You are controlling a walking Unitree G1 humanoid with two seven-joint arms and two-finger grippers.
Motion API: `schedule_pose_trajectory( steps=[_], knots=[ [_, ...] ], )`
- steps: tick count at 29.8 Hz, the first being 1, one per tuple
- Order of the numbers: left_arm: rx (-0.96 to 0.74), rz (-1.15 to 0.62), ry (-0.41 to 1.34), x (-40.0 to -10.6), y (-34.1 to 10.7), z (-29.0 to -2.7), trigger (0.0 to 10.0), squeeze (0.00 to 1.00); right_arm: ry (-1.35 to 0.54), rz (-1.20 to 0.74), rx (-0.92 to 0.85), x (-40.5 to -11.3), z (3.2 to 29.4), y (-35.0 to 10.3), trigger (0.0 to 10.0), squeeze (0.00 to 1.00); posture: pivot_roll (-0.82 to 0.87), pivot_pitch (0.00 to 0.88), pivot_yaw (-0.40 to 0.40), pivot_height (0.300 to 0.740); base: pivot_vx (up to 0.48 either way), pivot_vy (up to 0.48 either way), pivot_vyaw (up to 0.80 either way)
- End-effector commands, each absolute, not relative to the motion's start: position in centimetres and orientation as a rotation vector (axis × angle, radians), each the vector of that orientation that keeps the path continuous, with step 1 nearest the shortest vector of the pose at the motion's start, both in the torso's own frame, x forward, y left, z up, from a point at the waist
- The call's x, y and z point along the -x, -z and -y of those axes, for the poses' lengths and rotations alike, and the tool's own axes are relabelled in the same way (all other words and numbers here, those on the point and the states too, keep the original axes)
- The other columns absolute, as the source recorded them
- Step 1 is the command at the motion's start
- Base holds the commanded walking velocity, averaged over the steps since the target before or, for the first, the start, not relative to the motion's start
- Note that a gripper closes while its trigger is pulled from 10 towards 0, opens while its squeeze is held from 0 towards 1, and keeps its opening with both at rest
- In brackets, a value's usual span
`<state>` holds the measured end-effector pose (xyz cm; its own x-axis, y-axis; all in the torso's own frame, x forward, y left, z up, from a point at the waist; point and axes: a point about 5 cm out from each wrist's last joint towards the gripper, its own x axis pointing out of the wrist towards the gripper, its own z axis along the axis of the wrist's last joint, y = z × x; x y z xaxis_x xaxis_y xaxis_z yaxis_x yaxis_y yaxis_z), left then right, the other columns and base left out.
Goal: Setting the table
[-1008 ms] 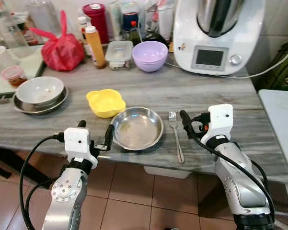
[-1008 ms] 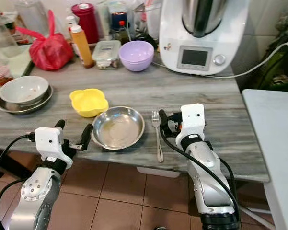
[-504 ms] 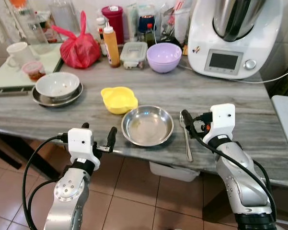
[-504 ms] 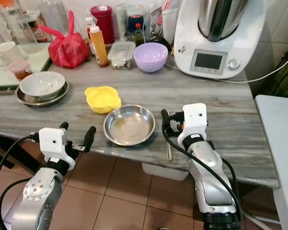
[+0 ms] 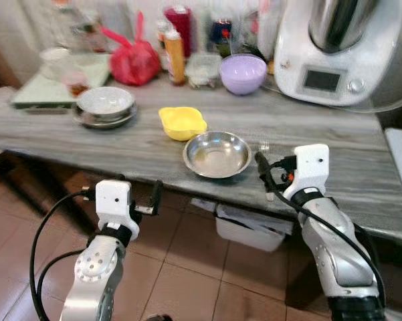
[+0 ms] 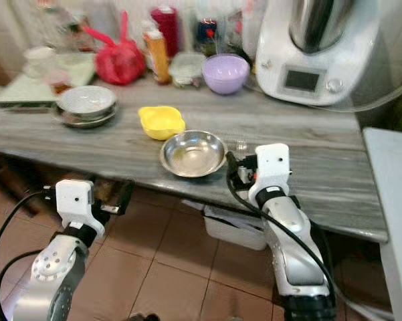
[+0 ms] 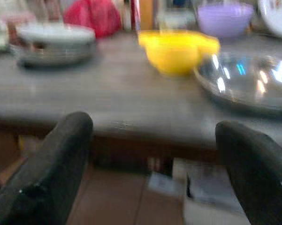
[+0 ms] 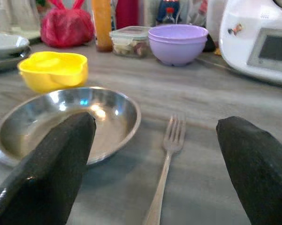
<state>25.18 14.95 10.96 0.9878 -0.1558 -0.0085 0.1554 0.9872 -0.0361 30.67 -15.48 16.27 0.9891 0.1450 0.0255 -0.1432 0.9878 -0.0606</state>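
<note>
A round steel plate (image 5: 217, 154) lies near the front edge of the grey table (image 5: 120, 144), with a fork (image 8: 166, 154) just to its right. A yellow bowl (image 5: 181, 123) sits behind the plate to the left. My right gripper (image 5: 271, 172) is open at the table's front edge, right of the plate; in its wrist view the fork lies ahead between its fingers (image 8: 47, 173). My left gripper (image 5: 139, 190) is open and empty, in front of the table and a little above its edge. The left wrist view is blurred.
A white bowl stacked on a steel plate (image 5: 106, 107) stands at the left. Along the back are a red bag (image 5: 135, 59), bottles, a lidded box, a purple bowl (image 5: 243, 73) and a white kitchen machine (image 5: 341, 50). A plastic bin (image 5: 251, 227) sits under the table on the tiled floor.
The whole picture has shifted: the camera has backed away and turned, so the table looks farther off. Both grippers stay open. Plate, fork and bowls lie as before.
</note>
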Motion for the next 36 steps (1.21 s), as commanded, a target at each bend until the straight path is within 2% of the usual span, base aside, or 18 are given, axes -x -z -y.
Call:
schedule_pose_trajectory(
  steps=[1,13,28,36],
  knots=[
    [0.013,0.013,0.156,-25.62,-11.72,-15.23,10.0,0.0,-0.125,0.026,0.059,-30.68,15.85,-16.14,10.0,0.0,-0.13,0.077,0.056,0.74,-0.292,0.0,0.0],
    [0.004,0.006,0.163,-25.62,-11.61,-15.18,10.0,0.0,-0.103,0.034,0.064,-30.88,16.12,-16.34,10.0,0.0,-0.14,0.077,0.057,0.74,-0.303,0.0,0.0],
    [0.002,0.012,0.17,-25.78,-11.6,-14.9,10.0,0.0,-0.094,0.044,0.064,-31.19,16.26,-16.57,10.0,0.0,-0.14,0.07,0.054,0.74,0.0,0.0,0.0],
    [0.004,0.012,0.179,-25.84,-11.6,-14.82,10.0,0.0,-0.095,0.04,0.064,-31.15,16.14,-16.47,10.0,0.0,-0.14,0.073,0.06,0.74,0.0,0.0,-0.62]
  ],
)
